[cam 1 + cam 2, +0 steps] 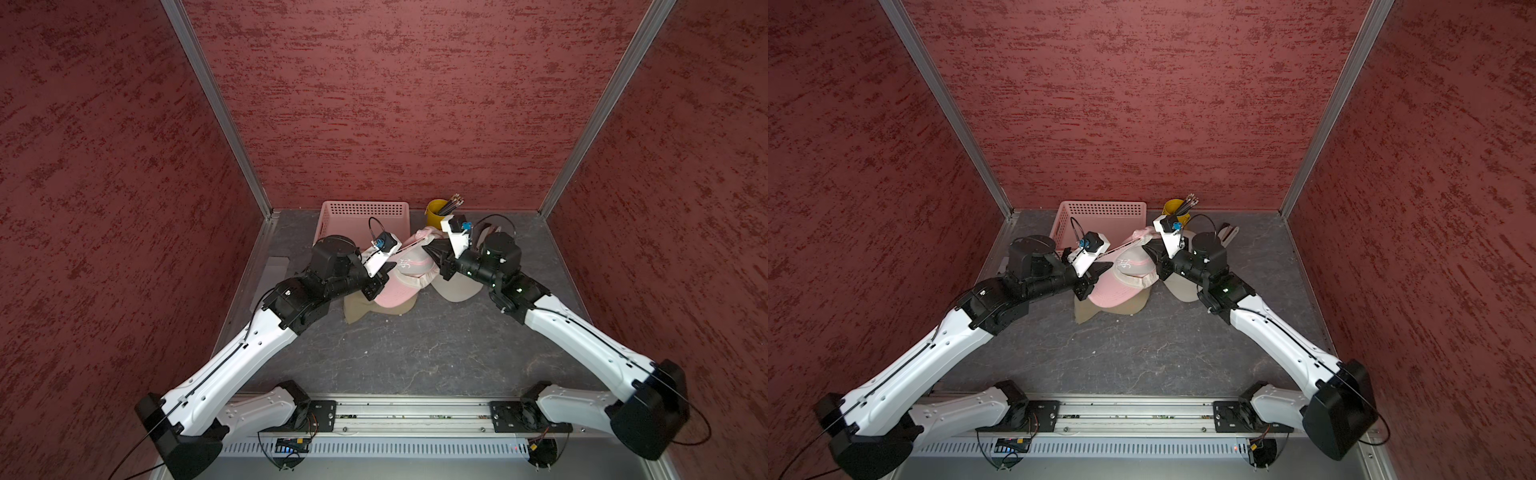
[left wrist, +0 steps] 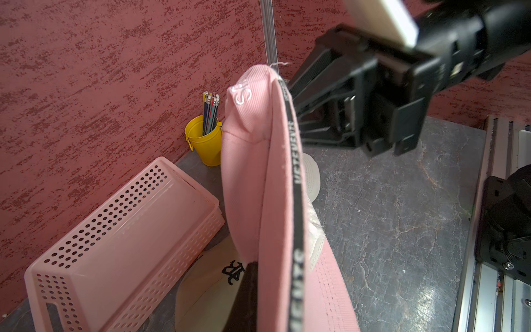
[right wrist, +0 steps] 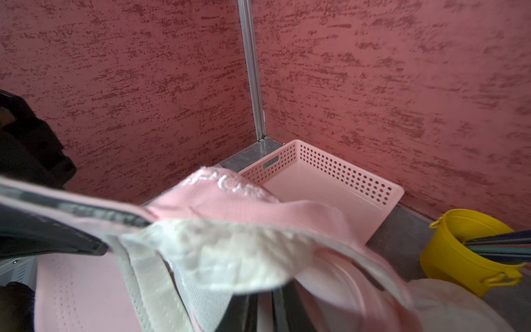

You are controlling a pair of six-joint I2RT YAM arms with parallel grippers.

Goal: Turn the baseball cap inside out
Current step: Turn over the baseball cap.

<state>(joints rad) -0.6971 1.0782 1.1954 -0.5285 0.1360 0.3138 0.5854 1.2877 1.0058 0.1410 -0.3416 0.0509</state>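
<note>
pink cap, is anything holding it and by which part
The left gripper is shut on the pink cap, at its taped rim near the brim. The right gripper is at the far rim; its grip cannot be told.

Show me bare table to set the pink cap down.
Widest bare patch: table in front, bordered by the tan cap, left arm, right arm and the base rail. Crowded at the back: pink basket, yellow pencil cup, beige cap and the held pink cap bunch together.
</note>
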